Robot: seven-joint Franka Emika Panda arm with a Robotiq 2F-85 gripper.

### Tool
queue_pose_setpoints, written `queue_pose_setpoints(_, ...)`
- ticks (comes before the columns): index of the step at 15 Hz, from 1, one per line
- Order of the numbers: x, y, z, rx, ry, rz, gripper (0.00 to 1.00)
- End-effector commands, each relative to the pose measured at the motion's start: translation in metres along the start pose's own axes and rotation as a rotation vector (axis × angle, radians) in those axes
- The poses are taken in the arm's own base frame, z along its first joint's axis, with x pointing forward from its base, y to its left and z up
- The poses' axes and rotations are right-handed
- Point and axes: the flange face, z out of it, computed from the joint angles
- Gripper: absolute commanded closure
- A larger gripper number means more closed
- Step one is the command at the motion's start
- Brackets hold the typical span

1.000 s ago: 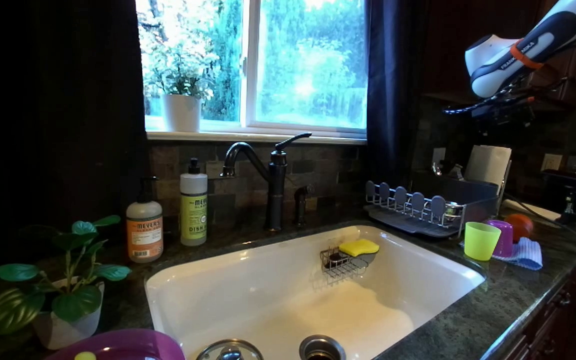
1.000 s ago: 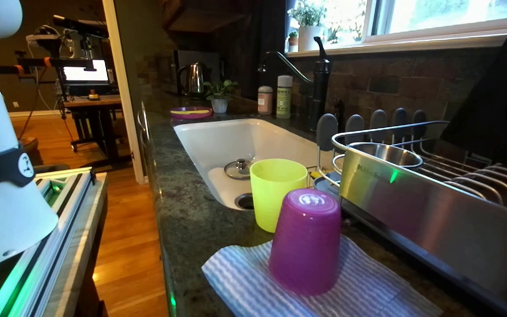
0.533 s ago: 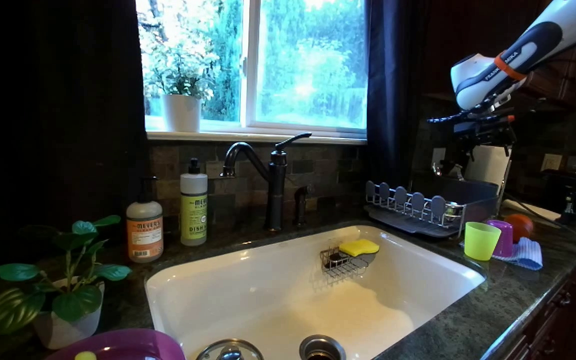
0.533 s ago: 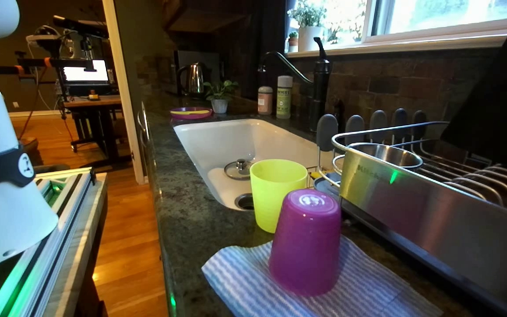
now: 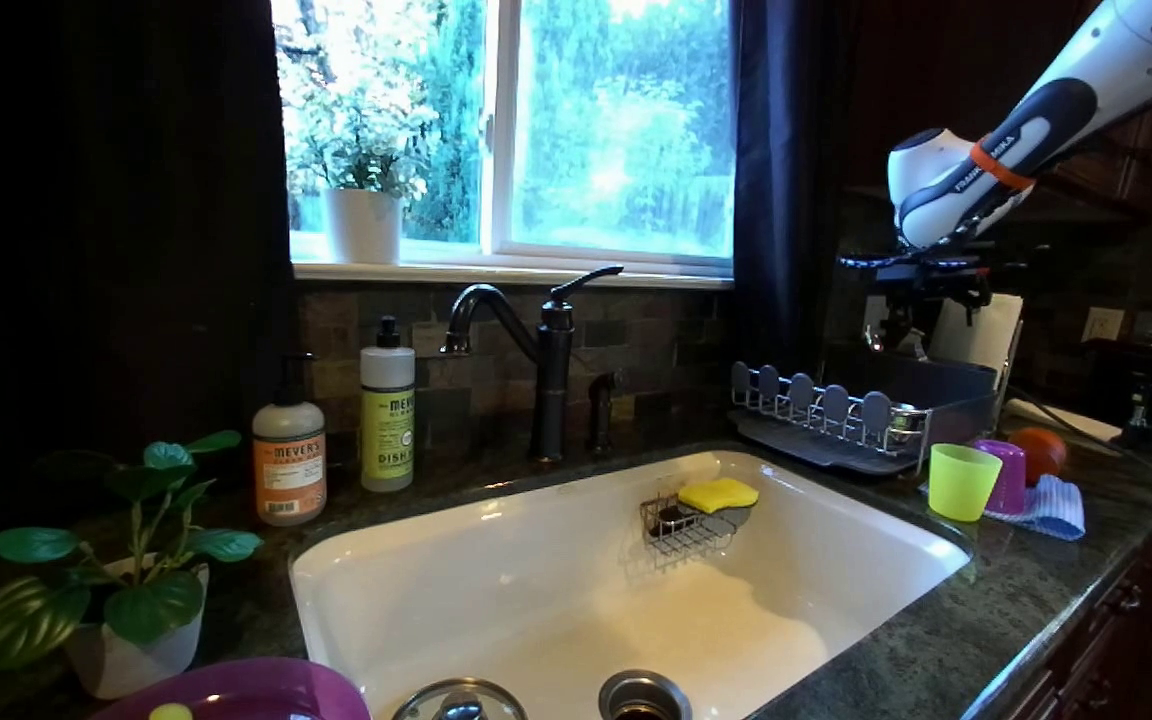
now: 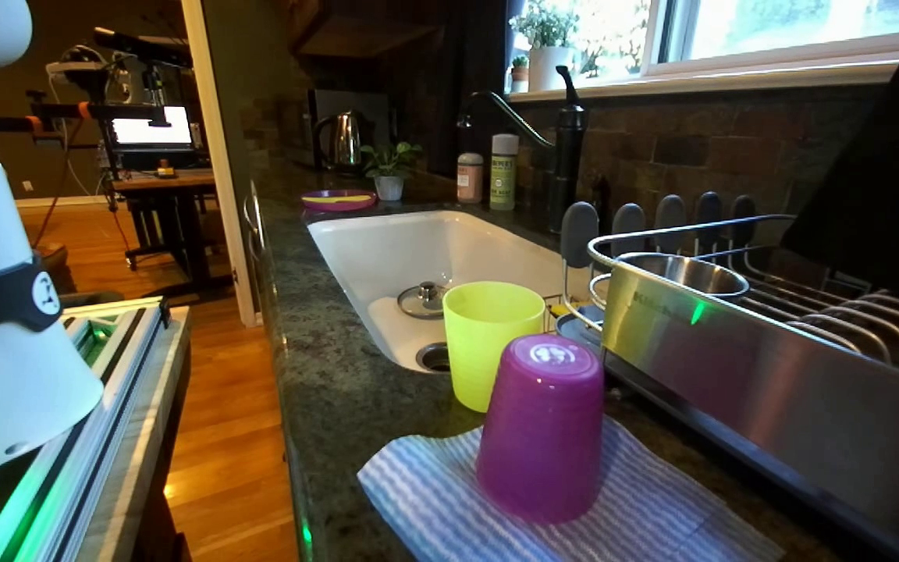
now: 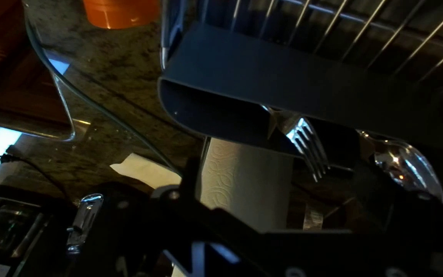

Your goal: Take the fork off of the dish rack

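Observation:
The dish rack (image 5: 966,400) stands on the counter right of the sink in an exterior view; it also shows at the right in an exterior view (image 6: 738,355). In the wrist view its dark blue cutlery holder (image 7: 267,73) runs across the upper middle. The metal fork (image 7: 308,144) leans out of the holder, tines up; its handle is hidden inside. A shiny spoon (image 7: 408,163) stands beside it. My gripper (image 7: 283,169) is open and empty, its dark fingers either side of the fork's tines in the picture. In an exterior view the gripper (image 5: 926,320) is above the holder.
A paper towel roll (image 7: 244,181) stands behind the holder. A green cup (image 5: 964,482), a purple cup (image 5: 1004,475) and an orange cup (image 5: 1038,455) stand in front of the rack. A steel pot (image 6: 684,275) sits in the rack. A cord (image 7: 102,109) crosses the counter.
The arm has come down and to the left in an exterior view, bringing the gripper lower over the cutlery holder. The rack and cups have not moved.

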Motion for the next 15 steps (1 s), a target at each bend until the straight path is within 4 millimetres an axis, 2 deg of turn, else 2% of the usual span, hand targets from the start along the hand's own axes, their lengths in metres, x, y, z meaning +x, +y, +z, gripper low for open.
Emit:
queue_pose_setpoints(1,-0.002,-0.005,0.002,-0.006,0.014,0.005,0.0)
queue_pose_setpoints(3,-0.005,-0.011,0.003,-0.01,0.023,0.007,0.0)
queue_pose_setpoints(13,0.0,-0.039,0.031,-0.002,0.078,0.168,0.0)
queue_pose_setpoints(14,0.001,-0.04,0.035,-0.012,0.08,0.185,0.02)
queue_pose_setpoints(15,0.003,-0.04,0.038,-0.023,0.082,0.199,0.11)
